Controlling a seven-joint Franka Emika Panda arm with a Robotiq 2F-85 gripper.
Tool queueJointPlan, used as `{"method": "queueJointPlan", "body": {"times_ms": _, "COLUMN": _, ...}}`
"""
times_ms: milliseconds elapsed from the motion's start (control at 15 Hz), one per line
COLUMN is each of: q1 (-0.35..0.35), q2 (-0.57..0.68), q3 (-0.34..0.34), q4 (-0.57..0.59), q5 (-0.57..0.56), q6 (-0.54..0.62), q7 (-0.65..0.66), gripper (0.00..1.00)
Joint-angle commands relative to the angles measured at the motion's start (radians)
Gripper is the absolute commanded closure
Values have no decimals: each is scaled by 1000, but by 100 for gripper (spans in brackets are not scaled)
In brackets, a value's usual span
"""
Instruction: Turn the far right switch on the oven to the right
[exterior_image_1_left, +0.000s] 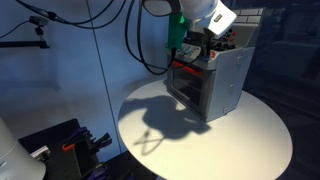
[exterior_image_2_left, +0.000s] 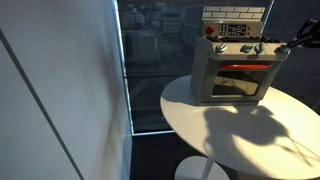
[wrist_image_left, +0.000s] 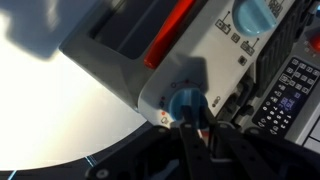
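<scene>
In the wrist view, the gripper (wrist_image_left: 198, 128) is seen at the bottom edge. Its dark fingers (wrist_image_left: 192, 140) are drawn close together on the switch (wrist_image_left: 187, 101). Whether the switch is clamped or only touched cannot be told, as the tips are blurred and partly covered.

The switch, a round light-blue knob, is set at the corner of the pale front strip of the oven (wrist_image_left: 120, 50), at the end of the knob row. Another blue knob (wrist_image_left: 255, 15) is seen further along the strip, and a dark panel with small buttons (wrist_image_left: 290, 85) is set beside it.

The oven is stood on a round white table (exterior_image_2_left: 250, 135), with its red-handled door (exterior_image_2_left: 240, 68) below the knobs. In an exterior view, the knob row's right end is partly hidden by the gripper, which is brought in from the side. A shadow of the arm (exterior_image_1_left: 150, 130) is cast across the tabletop.

Black equipment (exterior_image_1_left: 60, 145) is seen below the table's edge, and cables (exterior_image_1_left: 130, 40) are hung behind the arm. Beyond the oven, a window (exterior_image_2_left: 150, 40) onto a city is seen.
</scene>
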Motion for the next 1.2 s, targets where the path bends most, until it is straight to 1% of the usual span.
{"method": "queueJointPlan", "body": {"times_ms": 0, "q1": -1, "q2": -62, "q3": 4, "q4": -2, "q5": 36, "q6": -12, "q7": -29, "gripper": 62}}
{"method": "queueJointPlan", "body": {"times_ms": 67, "q1": -1, "q2": -65, "q3": 3, "q4": -5, "q5": 27, "q6": -16, "q7": -28, "gripper": 61}}
{"method": "queueJointPlan", "body": {"times_ms": 133, "q1": -1, "q2": -73, "q3": 2, "q4": -7, "q5": 13, "q6": -21, "q7": -25, "gripper": 55}}
{"method": "queueJointPlan", "body": {"times_ms": 333, "q1": -2, "q2": -113, "q3": -2, "q4": -16, "q5": -37, "q6": -46, "q7": -11, "gripper": 31}}
{"method": "queueJointPlan", "body": {"times_ms": 400, "q1": -2, "q2": -129, "q3": -3, "q4": -20, "q5": -63, "q6": -59, "q7": -5, "gripper": 23}}
{"method": "queueJointPlan", "body": {"times_ms": 533, "q1": 1, "q2": -153, "q3": -12, "q4": -24, "q5": -124, "q6": -92, "q7": 8, "gripper": 6}}
{"method": "queueJointPlan", "body": {"times_ms": 600, "q1": 0, "q2": -163, "q3": -15, "q4": -24, "q5": -154, "q6": -113, "q7": 13, "gripper": 1}}
{"method": "queueJointPlan", "body": {"times_ms": 667, "q1": -1, "q2": -173, "q3": -18, "q4": -25, "q5": -187, "q6": -137, "q7": 21, "gripper": 0}}
{"method": "queueJointPlan", "body": {"times_ms": 1133, "q1": -9, "q2": -231, "q3": -49, "q4": -20, "q5": -446, "q6": -337, "q7": 91, "gripper": 0}}
